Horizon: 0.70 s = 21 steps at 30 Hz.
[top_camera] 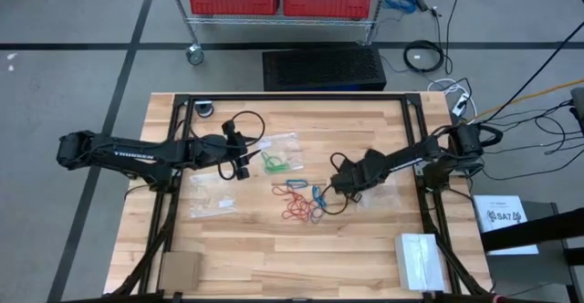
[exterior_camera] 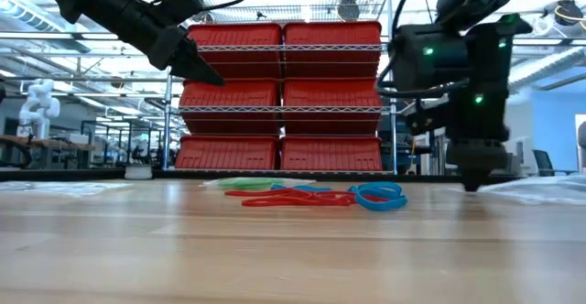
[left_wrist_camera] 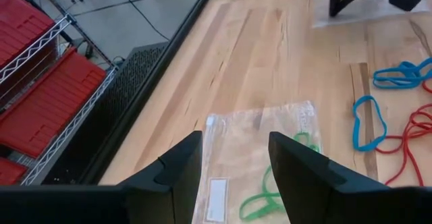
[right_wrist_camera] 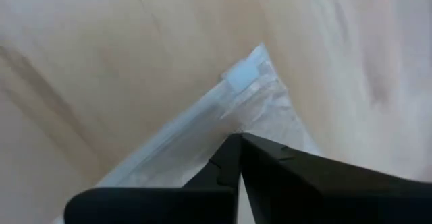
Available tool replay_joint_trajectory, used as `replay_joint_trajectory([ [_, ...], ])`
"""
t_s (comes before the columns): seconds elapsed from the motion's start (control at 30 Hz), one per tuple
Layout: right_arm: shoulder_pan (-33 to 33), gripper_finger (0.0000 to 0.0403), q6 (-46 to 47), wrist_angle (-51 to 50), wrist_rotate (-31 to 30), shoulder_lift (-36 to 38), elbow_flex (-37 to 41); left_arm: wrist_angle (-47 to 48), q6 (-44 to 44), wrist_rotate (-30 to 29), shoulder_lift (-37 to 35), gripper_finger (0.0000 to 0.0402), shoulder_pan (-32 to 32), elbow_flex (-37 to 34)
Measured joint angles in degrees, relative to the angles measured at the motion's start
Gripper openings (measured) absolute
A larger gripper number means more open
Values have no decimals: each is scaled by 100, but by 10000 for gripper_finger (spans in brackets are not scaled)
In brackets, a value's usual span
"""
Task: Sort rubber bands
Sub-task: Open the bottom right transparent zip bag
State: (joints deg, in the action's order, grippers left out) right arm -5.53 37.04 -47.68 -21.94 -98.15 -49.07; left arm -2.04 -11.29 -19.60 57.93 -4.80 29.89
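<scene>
Loose red, orange and blue rubber bands (top_camera: 301,201) lie in a small heap mid-table, also seen as rubber bands (exterior_camera: 316,195) in the low view and rubber bands (left_wrist_camera: 398,116) in the left wrist view. A clear zip bag with green bands (top_camera: 278,157) lies flat beyond them. My left gripper (top_camera: 239,160) hangs open and empty, raised above the table (exterior_camera: 188,57), its fingers (left_wrist_camera: 182,166) framing that bag with green bands (left_wrist_camera: 270,183). My right gripper (top_camera: 347,189) is down at the table (exterior_camera: 472,183), shut at the edge of a second clear zip bag (right_wrist_camera: 270,109). My right gripper comes from above, pointing down, with its shut fingertips (right_wrist_camera: 229,150) on the second clear bag's zip edge (right_wrist_camera: 226,113), close to the corner with the slider (right_wrist_camera: 244,75). The bag lies flat on the table. Whether one layer or several sit between the tips is hidden by the fingers.
A third clear bag (top_camera: 214,198) lies on the table's left part. A white box (top_camera: 418,259) and a cardboard piece (top_camera: 180,271) sit at the near edge. A black cable loop (top_camera: 246,120) rests near the far edge. Red bins on a wire rack (exterior_camera: 279,93) stand behind the table.
</scene>
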Motion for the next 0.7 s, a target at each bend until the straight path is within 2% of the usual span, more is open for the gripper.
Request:
replay_joint_trajectory([
  [0.17,34,0,-1814,1056,-102,-22,-251,-1,2,-1,0,177,0,-2],
  [0.3,34,0,-2507,1306,-148,-22,-597,-1,12,-1,0,177,0,-2],
  [0.43,-6,0,-2336,1095,-131,-20,-1009,4,42,-6,0,177,0,-2],
  [0.53,-76,5,-1788,1033,267,-20,-1148,3,46,-8,0,177,0,-2],
  [0.7,-338,55,-968,877,440,-92,-1041,4,50,-15,0,177,0,-2],
])
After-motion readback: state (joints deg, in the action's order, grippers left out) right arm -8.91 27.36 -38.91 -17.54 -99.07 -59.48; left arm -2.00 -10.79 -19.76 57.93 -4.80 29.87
